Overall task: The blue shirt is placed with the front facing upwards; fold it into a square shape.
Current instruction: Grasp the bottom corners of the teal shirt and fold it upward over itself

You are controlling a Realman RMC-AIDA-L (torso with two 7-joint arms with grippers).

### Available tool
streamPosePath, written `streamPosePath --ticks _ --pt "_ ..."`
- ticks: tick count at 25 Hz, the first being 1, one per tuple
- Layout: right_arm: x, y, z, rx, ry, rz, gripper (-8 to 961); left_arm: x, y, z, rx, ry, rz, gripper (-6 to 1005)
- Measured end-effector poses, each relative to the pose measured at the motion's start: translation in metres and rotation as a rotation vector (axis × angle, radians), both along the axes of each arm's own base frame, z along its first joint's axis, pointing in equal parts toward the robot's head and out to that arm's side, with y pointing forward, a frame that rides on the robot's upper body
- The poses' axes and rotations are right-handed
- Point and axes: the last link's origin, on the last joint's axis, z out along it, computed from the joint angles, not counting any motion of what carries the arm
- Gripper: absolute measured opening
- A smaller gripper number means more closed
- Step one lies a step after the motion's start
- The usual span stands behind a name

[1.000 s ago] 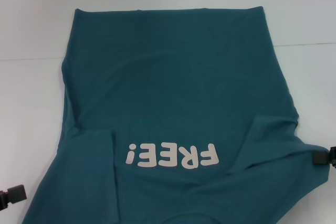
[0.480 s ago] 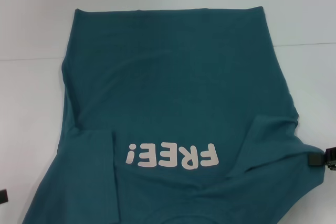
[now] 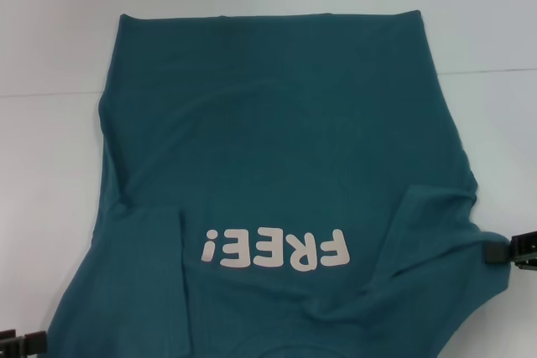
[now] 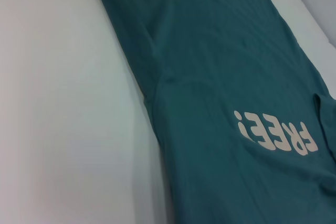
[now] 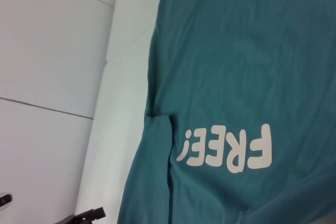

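Table: I see a plain white table [image 3: 50,165] with a thin seam line running across it.
Shirt: the blue shirt [image 3: 277,140] lies spread out on the table, front side up. Its hem is at the far end and its neck is close to my robot.
Letters: the white "FREE!" letters [image 3: 274,248] show on the chest, upside down from the head camera.
Sleeves: both sleeves look tucked in over the body, one near each side of the letters.
Right gripper: my right gripper [image 3: 513,251] is at the shirt's right edge, touching the cloth by the sleeve. Its fingers are pinching the cloth.
Left gripper: my left gripper [image 3: 21,343] peeks in at the near left corner, just beside the shirt's edge. I cannot tell how its fingers stand.
How far: I think we are near the start. The shirt is long and flat, not a square yet.
What is left: I guess the big folds still need doing.
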Motion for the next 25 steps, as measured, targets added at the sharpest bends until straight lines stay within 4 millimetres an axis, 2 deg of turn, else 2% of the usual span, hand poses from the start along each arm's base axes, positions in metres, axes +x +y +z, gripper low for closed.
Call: streamPosePath --ticks 3,9,14,25 --pt "0.001 0.000 0.004 0.007 -0.002 -0.001 44 -0.002 0.000 -0.001 -0.003 0.011 0.012 598" --pt "0.001 0.000 0.003 0.000 -0.005 -0.002 44 -0.006 0.001 -0.005 -0.023 0.049 0.033 809" --pt "0.001 0.000 0.003 0.000 -0.004 -0.001 44 -0.007 0.004 -0.008 -0.023 0.070 0.034 877" --pt "0.000 0.001 0.001 -0.003 -0.001 -0.002 45 -0.004 0.008 -0.029 -0.118 0.033 0.026 875"
